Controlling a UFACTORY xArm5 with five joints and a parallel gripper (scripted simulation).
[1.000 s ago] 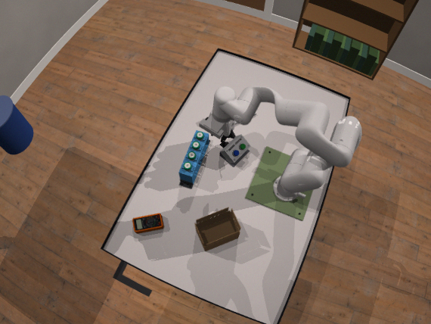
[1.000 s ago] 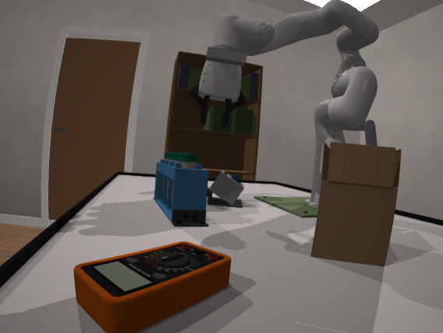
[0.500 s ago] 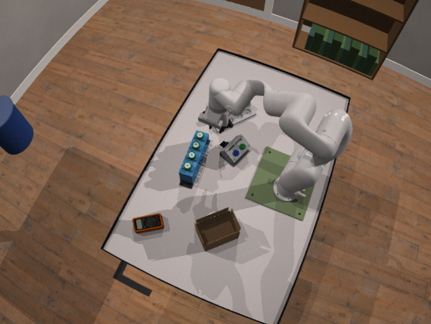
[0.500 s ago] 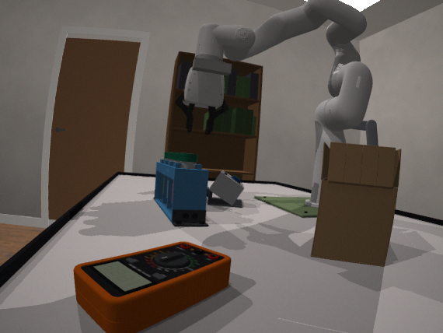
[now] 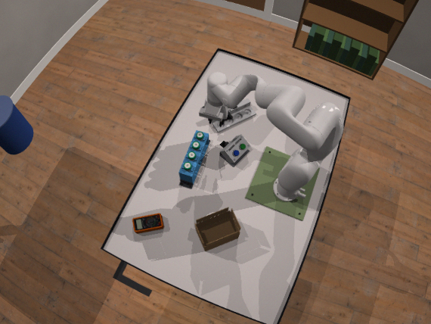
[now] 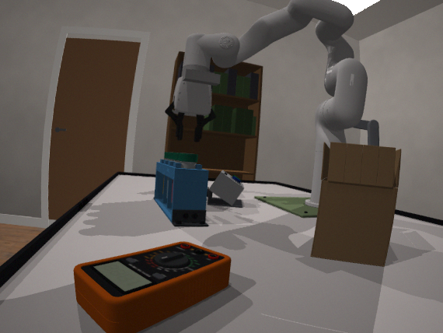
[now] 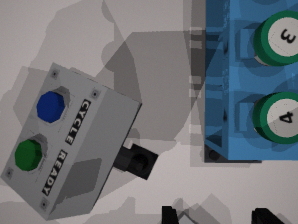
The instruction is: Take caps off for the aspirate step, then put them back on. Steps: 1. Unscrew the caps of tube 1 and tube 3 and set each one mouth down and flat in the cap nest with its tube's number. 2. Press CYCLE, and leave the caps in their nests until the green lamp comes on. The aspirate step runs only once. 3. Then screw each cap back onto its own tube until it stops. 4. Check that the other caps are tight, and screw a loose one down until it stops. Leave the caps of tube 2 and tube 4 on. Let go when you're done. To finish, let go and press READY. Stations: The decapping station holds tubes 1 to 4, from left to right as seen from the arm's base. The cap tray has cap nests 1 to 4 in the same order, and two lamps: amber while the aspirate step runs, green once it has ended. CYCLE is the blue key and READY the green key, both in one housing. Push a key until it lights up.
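The blue decapping station (image 5: 193, 157) stands mid-table, and all its tubes carry green caps with white tops. The wrist view shows its end (image 7: 245, 80) with cap 3 (image 7: 280, 37) and cap 4 (image 7: 280, 117) on their tubes. The grey key housing (image 5: 235, 148) lies beside it, with the blue CYCLE key (image 7: 50, 105) and the green READY key (image 7: 27, 154), both unlit. The grey cap tray (image 5: 236, 116) is partly hidden under my wrist. My gripper (image 6: 189, 134) hangs high above the table behind the station, its fingers apart and empty; only the fingertips show in the wrist view.
An orange multimeter (image 5: 148, 222) lies near the table's front left. An open cardboard box (image 5: 218, 228) stands beside it. The arm's base sits on a green plate (image 5: 281, 182). A bookshelf (image 5: 348, 34) stands beyond the table.
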